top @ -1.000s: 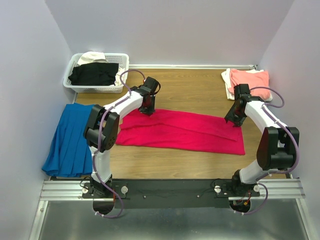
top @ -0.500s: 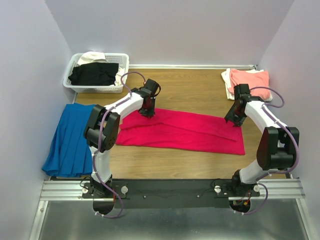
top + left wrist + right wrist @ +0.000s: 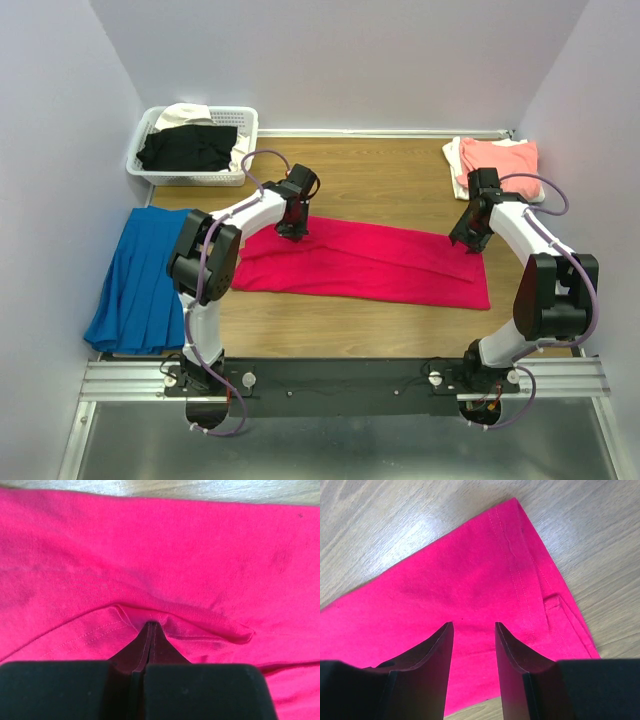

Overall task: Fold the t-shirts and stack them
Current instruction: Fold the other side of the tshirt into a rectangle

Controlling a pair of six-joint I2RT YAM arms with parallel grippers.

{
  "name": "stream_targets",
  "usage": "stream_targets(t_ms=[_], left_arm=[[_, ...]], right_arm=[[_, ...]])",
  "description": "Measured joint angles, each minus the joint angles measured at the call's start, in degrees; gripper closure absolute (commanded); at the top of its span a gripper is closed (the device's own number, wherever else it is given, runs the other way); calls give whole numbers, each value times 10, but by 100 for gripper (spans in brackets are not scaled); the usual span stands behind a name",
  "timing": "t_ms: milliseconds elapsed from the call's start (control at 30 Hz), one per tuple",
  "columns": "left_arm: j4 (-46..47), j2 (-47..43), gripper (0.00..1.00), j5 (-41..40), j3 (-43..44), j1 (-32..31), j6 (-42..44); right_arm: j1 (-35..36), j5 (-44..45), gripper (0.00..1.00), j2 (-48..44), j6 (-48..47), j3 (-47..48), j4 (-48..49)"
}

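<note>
The crimson-red t-shirt (image 3: 370,262) lies as a long folded band across the middle of the table. My left gripper (image 3: 291,232) is down on an inner fold in the shirt's left part. In the left wrist view its fingertips (image 3: 151,625) are shut, with a ridge of red fabric (image 3: 200,555) puckered up into them. My right gripper (image 3: 466,243) hovers over the shirt's right end. There the jaws (image 3: 474,626) stand open above the hemmed corner of the red cloth (image 3: 445,585), holding nothing.
A salmon-pink t-shirt (image 3: 497,158) lies folded on a pale one (image 3: 455,155) at the back right. The white lattice basket (image 3: 240,178) at the back left holds a black t-shirt (image 3: 188,148) and a cream one (image 3: 183,114). A blue cloth (image 3: 143,275) covers the left edge.
My left gripper has sunk slightly onto a fold inside the shirt and closed, gathering a fold of red fabric. The right arm has not moved.
</note>
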Motion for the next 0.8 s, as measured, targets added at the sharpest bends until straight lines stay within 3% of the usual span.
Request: stream_targets(t_ms=[633,667,767,800], left_arm=[[-17,-106,99,-14,-30,-29,-14],[-17,-107,84,-15,-33,-30,-15],[-16,-106,66,-14,-37,-32,-14],[-15,-106,65,-13,-37,-32,-14]], right_arm=[[0,0,53,0,0,-11,5],[0,0,53,0,-1,-12,6],[0,0,53,0,-2,-12,9],[0,0,53,0,-2,-12,10]])
